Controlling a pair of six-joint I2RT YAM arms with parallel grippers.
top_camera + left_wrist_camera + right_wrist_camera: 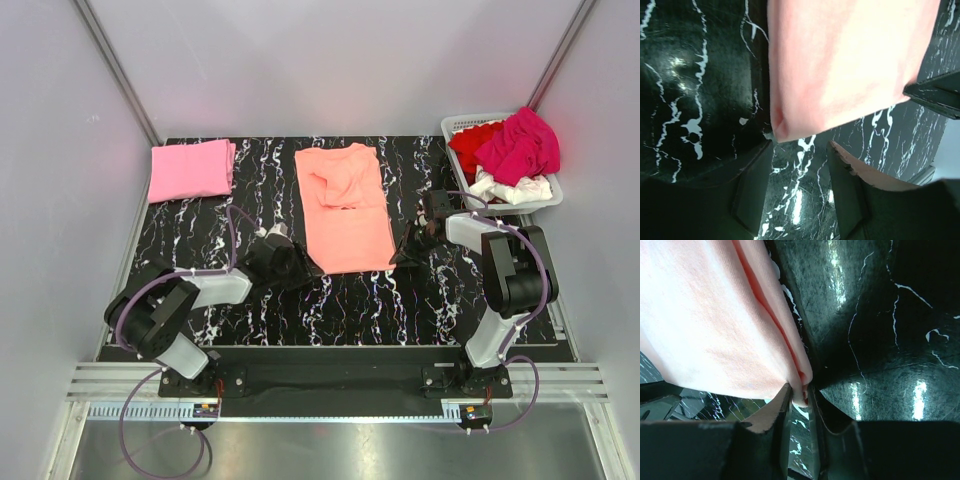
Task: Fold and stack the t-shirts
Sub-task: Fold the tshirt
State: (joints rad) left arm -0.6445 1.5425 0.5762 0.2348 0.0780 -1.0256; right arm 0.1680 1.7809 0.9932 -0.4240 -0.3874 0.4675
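Note:
A salmon-orange t-shirt [345, 208] lies folded lengthwise in the middle of the black marble table [350, 300]. My left gripper [297, 262] is open at its near left corner [782, 125], the cloth just ahead of the fingertips, not between them. My right gripper [407, 255] is shut on the shirt's near right corner [802, 390], pinching the folded edge. A light pink t-shirt [191, 169] lies folded at the far left. Magenta [520, 145], red [470, 145] and white [515, 188] shirts are heaped in the basket.
A white slatted basket [457, 127] stands at the far right corner of the table. The right arm's black finger [935, 95] shows beyond the shirt in the left wrist view. Grey walls close in the table on three sides.

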